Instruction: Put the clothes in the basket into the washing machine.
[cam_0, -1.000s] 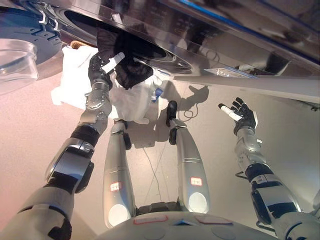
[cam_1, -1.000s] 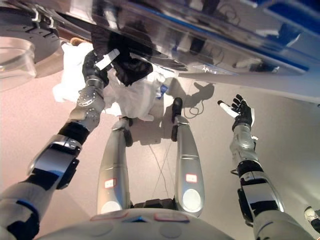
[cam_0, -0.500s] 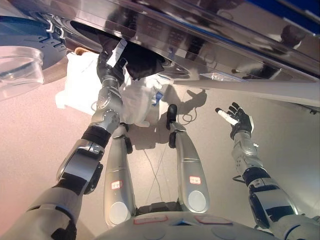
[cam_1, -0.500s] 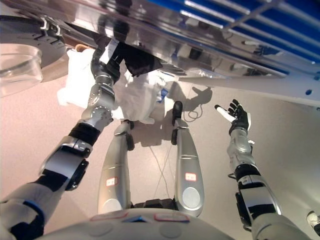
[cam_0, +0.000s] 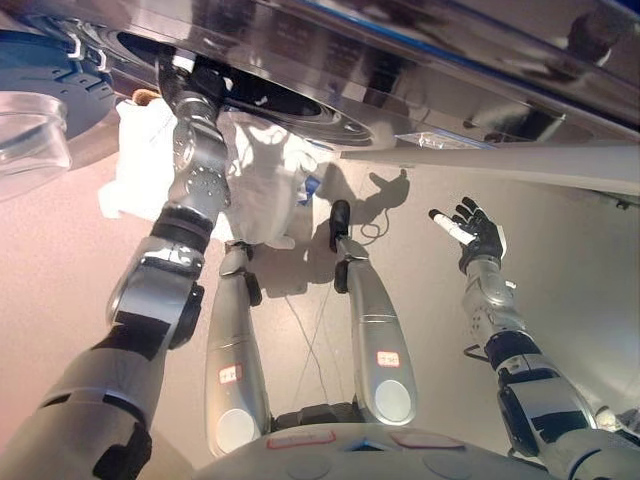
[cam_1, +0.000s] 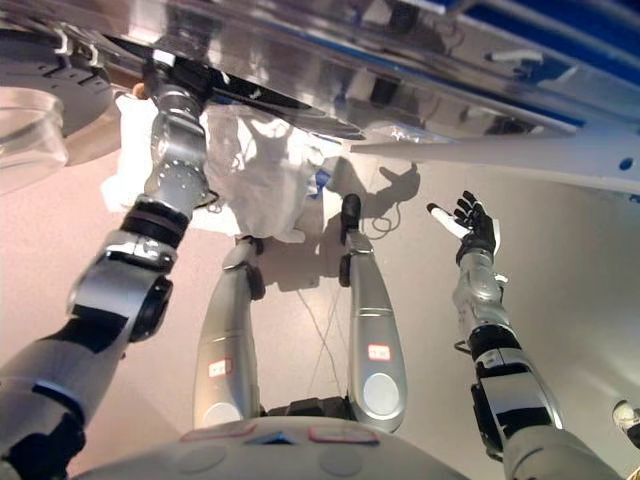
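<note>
Along the top of the frame we see the shiny silver-fronted washing machine (cam_0: 420, 70), its dark round drum opening (cam_0: 250, 95) sitting at upper left. Our left arm rises from the lower left of the frame and runs straight into that opening; the left hand (cam_0: 190, 75) is buried in the dark mouth, so we cannot tell how its fingers sit or whether they hold anything. At the far left edge hangs the machine's open round door with its clear glass bowl (cam_0: 30, 130). Just below the opening, behind our left forearm, sits the heap of white clothes in the basket (cam_0: 265, 185), spreading over the pale floor (cam_0: 60, 260) at upper left centre. Our right hand (cam_1: 470, 228) is raised at centre right of the frame, well apart from the machine, fingers spread and relaxed, holding nothing
</note>
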